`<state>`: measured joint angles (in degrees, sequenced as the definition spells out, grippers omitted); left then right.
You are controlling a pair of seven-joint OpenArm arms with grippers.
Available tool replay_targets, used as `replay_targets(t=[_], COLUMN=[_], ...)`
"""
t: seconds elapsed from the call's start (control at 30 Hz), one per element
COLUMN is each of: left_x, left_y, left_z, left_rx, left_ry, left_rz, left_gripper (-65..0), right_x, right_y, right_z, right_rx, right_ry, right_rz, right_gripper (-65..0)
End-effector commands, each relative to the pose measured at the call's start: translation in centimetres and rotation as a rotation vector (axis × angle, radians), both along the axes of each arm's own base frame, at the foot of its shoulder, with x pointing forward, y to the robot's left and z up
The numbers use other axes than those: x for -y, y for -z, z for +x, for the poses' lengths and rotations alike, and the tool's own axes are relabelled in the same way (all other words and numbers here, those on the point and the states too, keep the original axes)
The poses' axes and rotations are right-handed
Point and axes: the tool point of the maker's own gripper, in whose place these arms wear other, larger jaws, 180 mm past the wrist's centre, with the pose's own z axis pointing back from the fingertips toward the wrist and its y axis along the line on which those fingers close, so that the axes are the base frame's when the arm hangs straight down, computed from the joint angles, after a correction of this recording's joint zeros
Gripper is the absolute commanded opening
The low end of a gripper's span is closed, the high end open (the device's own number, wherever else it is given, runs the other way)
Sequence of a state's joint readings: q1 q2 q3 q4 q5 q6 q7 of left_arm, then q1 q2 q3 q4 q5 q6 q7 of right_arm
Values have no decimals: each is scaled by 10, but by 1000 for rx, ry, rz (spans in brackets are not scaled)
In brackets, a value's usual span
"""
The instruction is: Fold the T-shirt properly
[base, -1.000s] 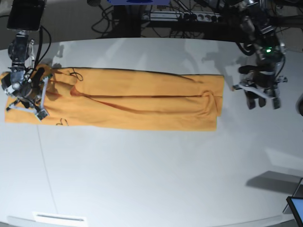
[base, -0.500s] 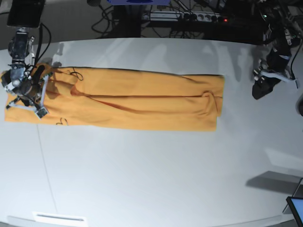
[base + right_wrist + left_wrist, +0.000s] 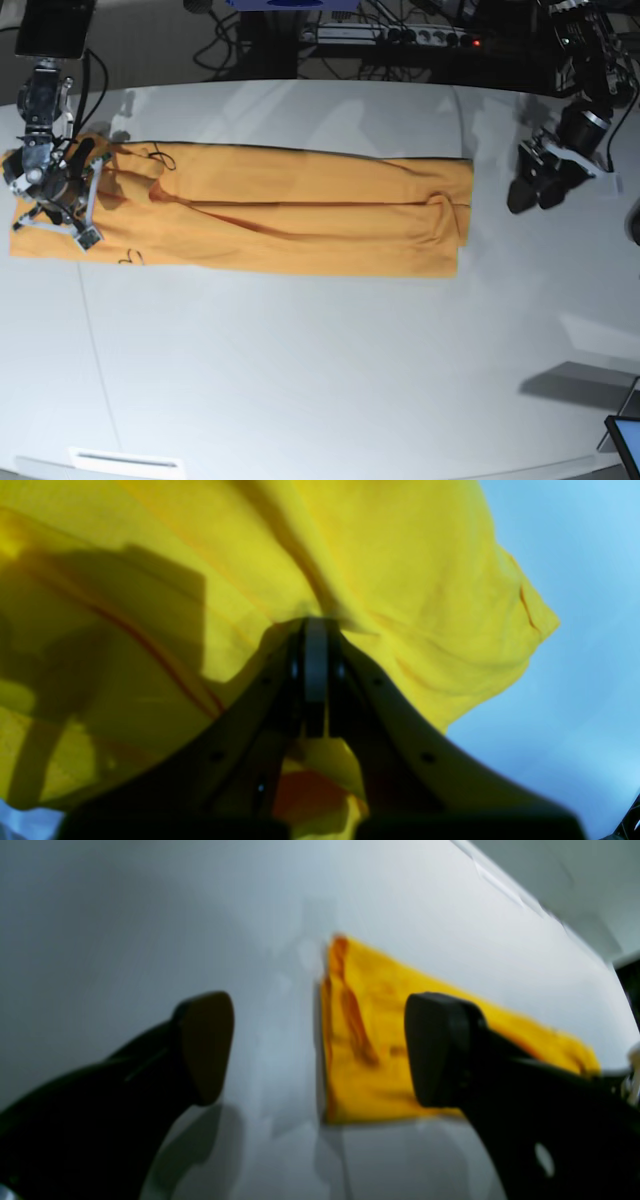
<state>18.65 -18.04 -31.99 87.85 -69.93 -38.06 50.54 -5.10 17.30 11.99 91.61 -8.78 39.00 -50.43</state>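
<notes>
- The T-shirt lies flat across the upper half of the base view, a long orange band on the white desk, already narrowed lengthwise by the look of it.
- At upper left, the right end effector sits on the shirt's left end; the right wrist view shows its jaws pressed together with a ridge of cloth bunched right at their tips. That reads as a pinch on the shirt, likely to pin or lift that end for a crosswise fold.
- At upper right, the left end effector hangs over bare desk, just off the shirt's right edge and not touching it.
- Its own camera shows the two fingers spread wide with nothing between them, the shirt's end framed beyond the gap — lined up, I'd say, for a grab at that edge.
- Containers: none in sight, nothing to fill or empty.
</notes>
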Motion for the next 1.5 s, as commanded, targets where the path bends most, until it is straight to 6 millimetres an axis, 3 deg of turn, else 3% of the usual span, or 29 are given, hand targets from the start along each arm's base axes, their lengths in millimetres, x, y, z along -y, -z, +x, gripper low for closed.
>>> replay_targets(t=[0.0,0.1,0.37,0.5,0.7,0.97,1.2,1.47], left_x=[-3,-6,-6,-5,7,26,44,62], left_y=[-11,4,6,23,48,55,61,66], left_z=[9,7,17,20,26,29,35,43], left_rx=[53,14,29,-26,-101,-103,-131,-177], left_ry=[-5,-24,-25,-21,-12,-16,-5,2], left_rz=[-11,-46,-71,-111,-198,-256,-301,-353], left_gripper=[-138,-138,-138,-138,-139,-149,-244,-244], right_x=[3,3,3,3,3,4,4,4], right_y=[1,1,1,1,1,2,1,1], right_z=[-5,-5,-5,-5,-5,-6,-5,-5], right_rx=[-26,-26,-26,-27,-27,-30,-28,-29], right_ry=[-7,-7,-7,-8,-8,-5,-5,-5], right_rz=[-8,-8,-8,-8,-8,-11,-12,-11], right_gripper=[-650,-650,-650,-650,-650,-650,-650,-650])
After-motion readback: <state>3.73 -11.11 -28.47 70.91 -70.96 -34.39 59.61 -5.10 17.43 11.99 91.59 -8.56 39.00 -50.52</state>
